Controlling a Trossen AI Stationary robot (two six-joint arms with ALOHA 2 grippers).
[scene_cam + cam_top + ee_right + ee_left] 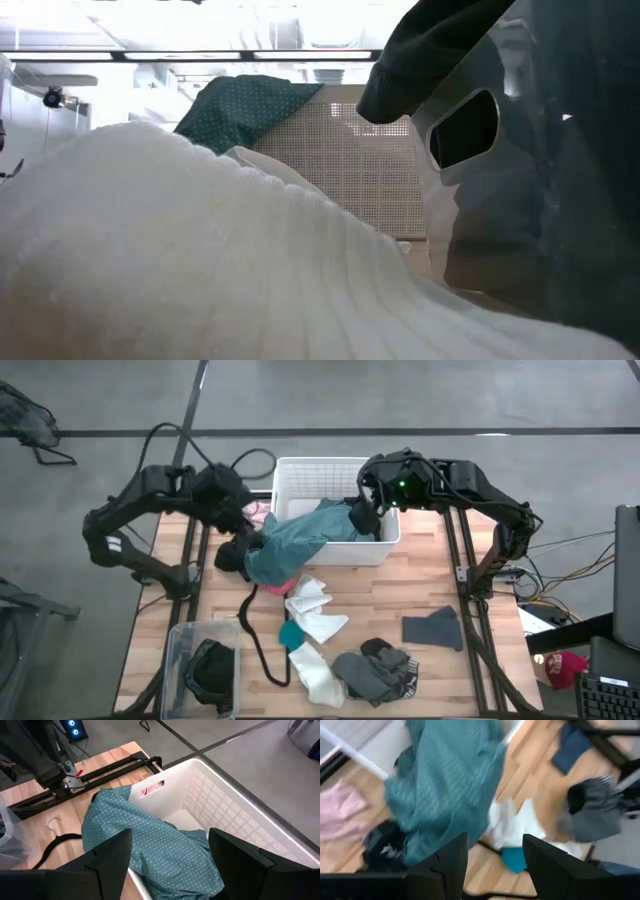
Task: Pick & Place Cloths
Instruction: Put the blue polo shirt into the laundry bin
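Half the teal garment (pixel 300 540) seemingly overhangs the white basket (pixel 300 472) rim.

White slotted basket (pixel 300 472), black cord (pixel 262 650), clear bin (pixel 178 650) on table (pixel 420 585).

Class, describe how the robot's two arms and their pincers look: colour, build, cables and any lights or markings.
Both arms are black, jointed segments with black cables looping off them. The left arm bears small white markings near its elbow. The right arm shows a green light near its wrist. Each pincer has two broad, dark, flat fingers: left pincer, right pincer.
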